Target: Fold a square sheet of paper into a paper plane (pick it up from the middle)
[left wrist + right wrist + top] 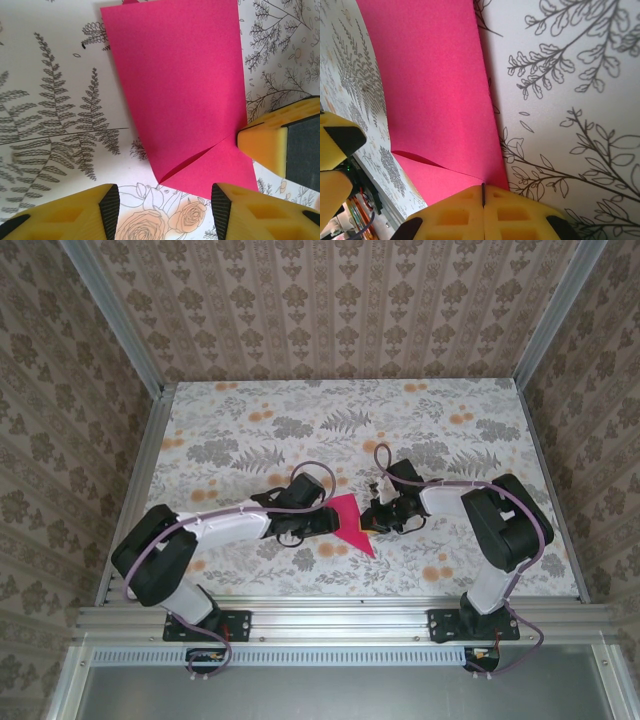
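The paper (347, 523) lies mid-frame on the bench (300, 420), one corner flap lifting. The right hand (482, 194), fingers together, presses its tip on the paper's edge where the flap's fold ends. The left hand (165, 205) stands apart at the paper's left side, holding nothing. Best to pin with the right and sweep the left along the fold. The hands crowd each other; open bench lies toward the top of the frame.
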{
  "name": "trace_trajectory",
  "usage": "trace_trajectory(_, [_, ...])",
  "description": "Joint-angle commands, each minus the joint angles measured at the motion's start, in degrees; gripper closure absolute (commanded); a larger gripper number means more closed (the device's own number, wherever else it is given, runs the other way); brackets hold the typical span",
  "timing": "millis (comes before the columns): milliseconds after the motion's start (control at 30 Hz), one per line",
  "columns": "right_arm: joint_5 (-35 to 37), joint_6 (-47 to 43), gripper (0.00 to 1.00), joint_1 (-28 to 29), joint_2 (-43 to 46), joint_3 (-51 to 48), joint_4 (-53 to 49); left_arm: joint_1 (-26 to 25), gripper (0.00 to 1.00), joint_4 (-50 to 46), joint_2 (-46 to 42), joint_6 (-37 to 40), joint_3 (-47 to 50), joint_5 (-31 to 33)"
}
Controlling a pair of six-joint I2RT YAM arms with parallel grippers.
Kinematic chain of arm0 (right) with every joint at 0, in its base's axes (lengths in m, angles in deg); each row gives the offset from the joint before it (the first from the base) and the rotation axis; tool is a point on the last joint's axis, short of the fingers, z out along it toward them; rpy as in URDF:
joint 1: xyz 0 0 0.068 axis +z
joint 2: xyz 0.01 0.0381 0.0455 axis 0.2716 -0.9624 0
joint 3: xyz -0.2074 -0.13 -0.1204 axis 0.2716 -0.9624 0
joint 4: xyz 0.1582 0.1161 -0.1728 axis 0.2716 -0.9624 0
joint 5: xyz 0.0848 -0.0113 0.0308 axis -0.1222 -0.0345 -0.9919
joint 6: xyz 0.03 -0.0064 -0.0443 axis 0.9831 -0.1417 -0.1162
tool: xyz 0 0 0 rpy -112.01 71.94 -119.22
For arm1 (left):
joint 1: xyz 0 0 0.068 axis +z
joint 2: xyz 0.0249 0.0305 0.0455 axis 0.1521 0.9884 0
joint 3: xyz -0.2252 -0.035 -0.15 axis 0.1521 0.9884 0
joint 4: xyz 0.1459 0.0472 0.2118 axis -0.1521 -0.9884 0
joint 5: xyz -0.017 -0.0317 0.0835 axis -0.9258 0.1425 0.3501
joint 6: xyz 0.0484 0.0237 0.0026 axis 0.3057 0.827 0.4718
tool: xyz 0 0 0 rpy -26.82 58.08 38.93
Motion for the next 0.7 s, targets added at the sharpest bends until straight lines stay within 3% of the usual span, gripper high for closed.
trace_trajectory(0, [2.6,0.8,0.93,-0.4,-1.8,-1.7,0.7,-0.6,0.45,3.6,1.2,-5.2,0.7,-0.7])
trace_trajectory(500, [2.7,1.2,0.93,-1.1,-2.2,-2.5,1.8,-3.2,0.45,5.6,2.8,-12.8,1.7,3.1])
trace_trajectory(667, [1.5,2.1,0.93,-1.7,-2.4,-3.0,3.5,-3.5,0.49,7.4,4.3,-13.4,1.0,2.5])
